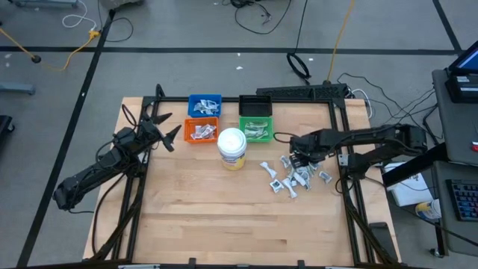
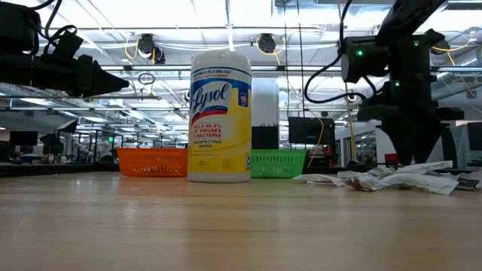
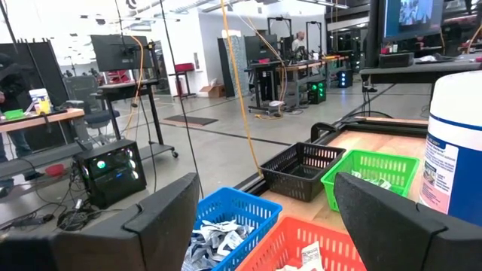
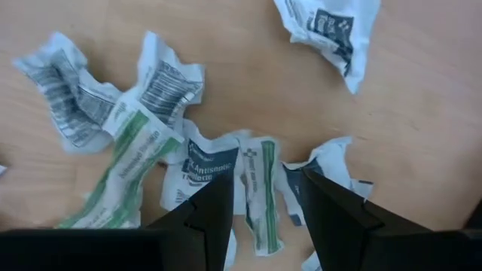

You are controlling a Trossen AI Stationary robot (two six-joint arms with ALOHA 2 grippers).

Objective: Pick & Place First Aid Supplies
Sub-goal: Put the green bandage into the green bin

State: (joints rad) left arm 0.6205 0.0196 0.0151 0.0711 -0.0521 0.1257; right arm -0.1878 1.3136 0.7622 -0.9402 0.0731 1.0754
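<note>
Where right claw straddles: packet.

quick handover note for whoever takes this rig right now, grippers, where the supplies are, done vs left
Right gripper: down over the loose pile of first aid packets on the table's right side, fingers straddling a green-printed packet, not yet clamped.
Left gripper: open, empty, waiting beside the orange bin.
Done: some packets already lie in the blue bin, orange bin and green bin. The black bin holds nothing.
Left: a scatter of packets on the table, right of the Lysol jar, to be picked and binned.
</note>
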